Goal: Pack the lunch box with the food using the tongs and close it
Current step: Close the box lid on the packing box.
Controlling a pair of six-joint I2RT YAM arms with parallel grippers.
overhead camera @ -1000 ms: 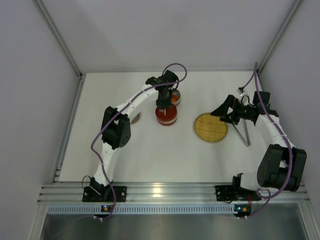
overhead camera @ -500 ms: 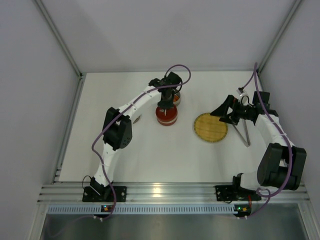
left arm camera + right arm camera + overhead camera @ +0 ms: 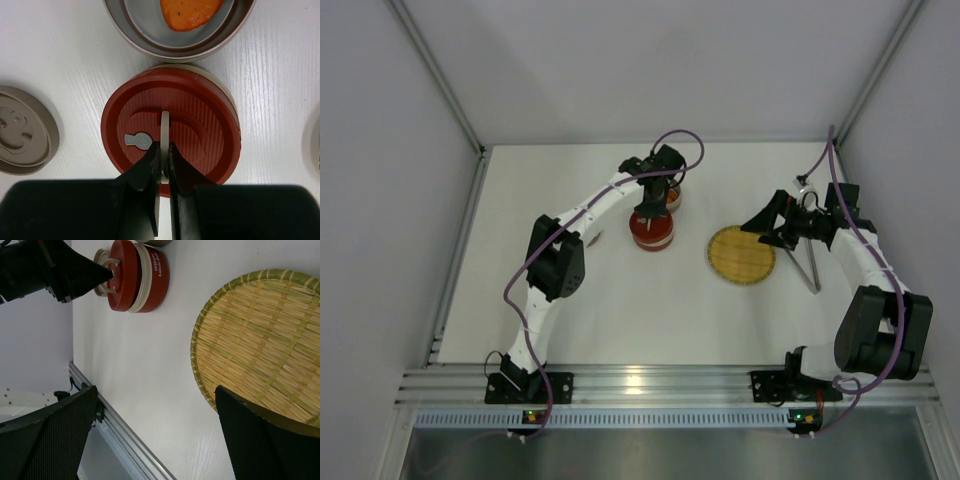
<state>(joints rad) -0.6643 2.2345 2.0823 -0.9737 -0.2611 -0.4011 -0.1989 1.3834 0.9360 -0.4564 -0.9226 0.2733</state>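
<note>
My left gripper (image 3: 164,150) is shut on the thin pale loop handle (image 3: 164,125) standing up from the red ribbed lid (image 3: 200,130), which sits on the round red lunch box tin (image 3: 651,230). Just behind it stands an open steel tin (image 3: 150,47) holding an orange piece of food (image 3: 190,10). The silver tongs (image 3: 811,268) lie on the table to the right of the yellow woven plate (image 3: 740,255). My right gripper (image 3: 767,228) hangs open at the plate's far right edge, and its wrist view shows nothing between its fingers (image 3: 50,440).
A grey round lid (image 3: 22,130) lies flat on the table left of the red tin. In the right wrist view the plate (image 3: 260,335) fills the upper right and the table's near rail (image 3: 130,440) runs below. White walls enclose the table on three sides.
The left wrist shifted slightly right over the red tin a second ago and has held still since. The right arm has not moved.
</note>
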